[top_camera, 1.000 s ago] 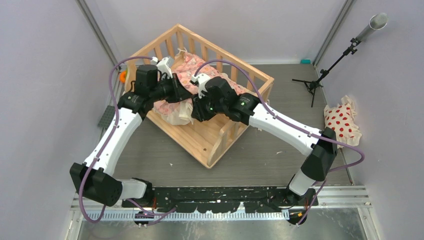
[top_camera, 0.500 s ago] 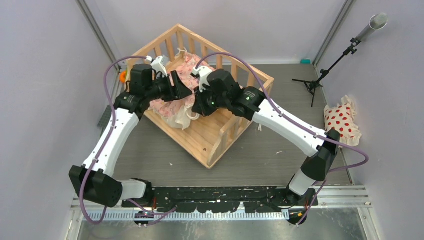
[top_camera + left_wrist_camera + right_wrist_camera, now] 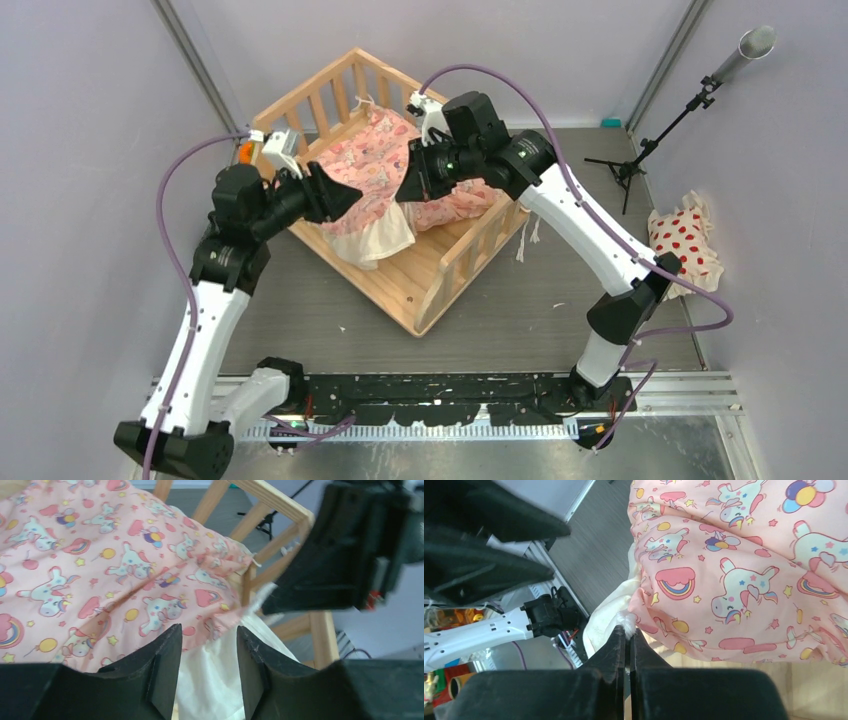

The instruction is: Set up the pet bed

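While the right gripper is pinched tight on a fluffy white bit at the rim of the pink unicorn-print cushion, the left gripper just has its fingers spread with a gap between them and nothing caught in there. From the left wrist view you only see the cushion's pink edge and its cream underside behind that gap. From above, the two grippers face each other over the middle of the cushion, left one coming in from the left edge of the bench, right one reaching over from the right side. The cushion sits inside the pet bed, bunched up toward its far end, with the cream layer flopping out below the pink along the near side, so a good chunk of bare plank base shows at the near end. The pet bed itself is in the far-left part of the bench, turned diagonally so one corner points at the near edge. Way over at the right edge there's a white pillow with red dots, well apart from the bed, and a black tripod stand toward the far-right corner.
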Robot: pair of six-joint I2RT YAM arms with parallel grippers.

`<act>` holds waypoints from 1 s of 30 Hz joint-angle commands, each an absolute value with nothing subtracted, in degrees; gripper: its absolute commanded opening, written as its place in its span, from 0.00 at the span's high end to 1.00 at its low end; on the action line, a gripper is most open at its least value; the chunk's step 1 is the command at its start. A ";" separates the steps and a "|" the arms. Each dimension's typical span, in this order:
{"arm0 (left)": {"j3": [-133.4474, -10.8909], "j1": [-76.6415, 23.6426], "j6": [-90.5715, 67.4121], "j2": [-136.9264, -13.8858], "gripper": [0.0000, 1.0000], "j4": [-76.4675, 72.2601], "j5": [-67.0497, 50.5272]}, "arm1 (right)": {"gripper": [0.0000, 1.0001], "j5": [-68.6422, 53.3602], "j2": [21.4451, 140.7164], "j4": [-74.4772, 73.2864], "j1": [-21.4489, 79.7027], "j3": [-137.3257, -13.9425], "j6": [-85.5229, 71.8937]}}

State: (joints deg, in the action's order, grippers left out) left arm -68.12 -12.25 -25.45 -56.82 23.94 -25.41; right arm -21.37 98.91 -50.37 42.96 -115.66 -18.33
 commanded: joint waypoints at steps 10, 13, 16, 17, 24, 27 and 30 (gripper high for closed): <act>-53.26 -15.30 -34.63 -45.78 0.60 -2.62 -44.19 | 0.99 -28.13 101.91 -47.55 42.73 -118.69 -23.07; -52.66 -19.79 -32.54 -46.92 0.60 -2.64 -40.02 | 1.00 -27.43 101.50 -47.22 42.80 -117.99 -23.38; -53.33 -26.73 -29.58 -49.46 0.63 -1.69 -35.20 | 1.00 -26.08 101.24 -47.20 42.80 -117.48 -23.60; -53.94 -28.94 -28.19 -50.16 0.64 -0.71 -33.58 | 1.00 -25.83 101.17 -47.27 42.72 -117.45 -23.44; -51.97 -36.79 -25.87 -51.59 0.71 4.01 -28.59 | 1.00 -25.04 101.19 -47.37 42.68 -117.42 -23.29; -51.24 -36.91 -24.59 -51.40 0.74 8.61 -23.07 | 0.99 -24.90 101.08 -47.37 42.70 -117.25 -23.28; -52.78 -36.87 -21.71 -50.92 0.82 15.53 -15.31 | 1.00 -24.65 100.94 -47.40 42.70 -117.08 -23.21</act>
State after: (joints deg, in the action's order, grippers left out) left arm -51.59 -36.77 -25.98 -52.16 8.08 -25.80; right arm -25.19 102.80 -49.34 42.74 -116.14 -22.74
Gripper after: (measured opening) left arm 0.219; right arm 0.045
